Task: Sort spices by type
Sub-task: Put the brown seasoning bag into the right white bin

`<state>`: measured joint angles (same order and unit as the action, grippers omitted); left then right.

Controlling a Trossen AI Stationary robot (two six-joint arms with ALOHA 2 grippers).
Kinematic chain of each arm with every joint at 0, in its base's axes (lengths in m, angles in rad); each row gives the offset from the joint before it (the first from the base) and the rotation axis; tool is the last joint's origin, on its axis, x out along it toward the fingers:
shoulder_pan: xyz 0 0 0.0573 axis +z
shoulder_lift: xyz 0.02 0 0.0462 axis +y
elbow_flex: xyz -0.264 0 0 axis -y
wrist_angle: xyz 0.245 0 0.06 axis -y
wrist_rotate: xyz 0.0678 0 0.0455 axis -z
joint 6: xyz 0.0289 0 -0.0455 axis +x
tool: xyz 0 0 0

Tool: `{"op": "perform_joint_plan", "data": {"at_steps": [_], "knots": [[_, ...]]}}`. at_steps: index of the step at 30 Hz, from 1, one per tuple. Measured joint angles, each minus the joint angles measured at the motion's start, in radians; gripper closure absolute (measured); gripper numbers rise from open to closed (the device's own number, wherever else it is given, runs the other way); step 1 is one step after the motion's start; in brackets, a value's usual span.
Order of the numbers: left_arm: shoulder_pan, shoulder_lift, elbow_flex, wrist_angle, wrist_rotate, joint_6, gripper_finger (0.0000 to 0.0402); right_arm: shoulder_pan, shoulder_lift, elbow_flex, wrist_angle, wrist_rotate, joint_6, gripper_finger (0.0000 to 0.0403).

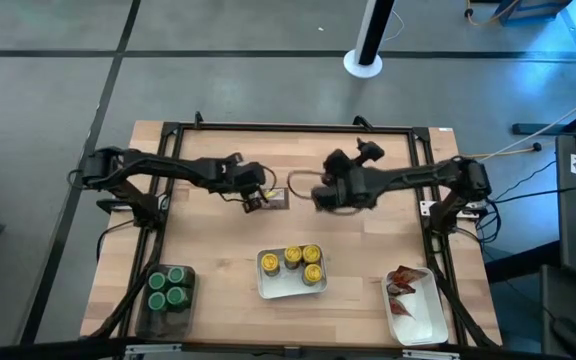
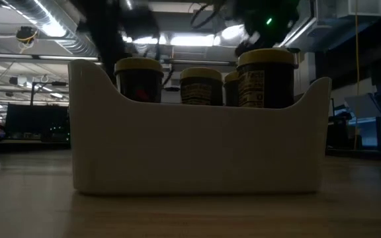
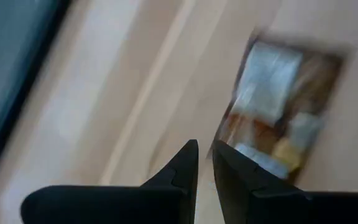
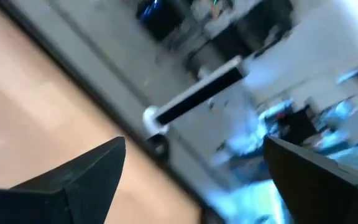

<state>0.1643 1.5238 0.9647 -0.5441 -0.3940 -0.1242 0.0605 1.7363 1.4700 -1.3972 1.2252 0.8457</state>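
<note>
A small grey-brown packet lies flat on the table at the far middle; it also shows in the left wrist view. My left gripper is low at the packet's left edge, its fingers shut with only a slit between them. My right gripper hovers just right of the packet, open and empty, tilted up toward the room. Jars with yellow caps stand in a white tray. Jars with green caps stand in a dark bin. Red packets lie in a second white tray. My left gripper's shut fingers come down at a slant from the table's left, at the packet's left end. One finger overlaps that end in the wrist view. I cannot tell whether it touches the packet, which lies flat on the table.
The tray of yellow-capped jars fills the low view at the table's near middle. A dark frame runs along the far edge and both sides of the table. Bare wood lies between the packet and the trays.
</note>
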Motion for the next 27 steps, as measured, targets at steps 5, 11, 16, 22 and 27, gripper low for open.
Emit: {"op": "perform_joint_plan", "data": {"at_steps": [5,11,16,22,27], "knots": [[0.017,-0.01,-0.19,0.274,0.013,-0.004,0.0361,-0.129,0.001,-0.088,0.455,-0.321,-0.315,0.0024],[0.017,-0.01,-0.293,0.411,0.054,-0.02,0.0361,-0.231,0.002,-0.199,0.89,-0.841,-0.495,0.0024],[0.017,-0.009,-0.366,0.568,0.078,-0.012,0.0361,-0.239,0.002,-0.268,1.13,-0.876,-0.479,0.0024],[0.02,-0.01,-0.405,0.615,0.148,0.001,0.0361,-0.238,0.002,-0.284,1.216,-0.843,-0.514,0.0024],[0.02,-0.01,-0.447,0.636,0.148,-0.001,0.0361,-0.238,0.002,-0.284,1.227,-0.851,-0.513,0.0024]]}}
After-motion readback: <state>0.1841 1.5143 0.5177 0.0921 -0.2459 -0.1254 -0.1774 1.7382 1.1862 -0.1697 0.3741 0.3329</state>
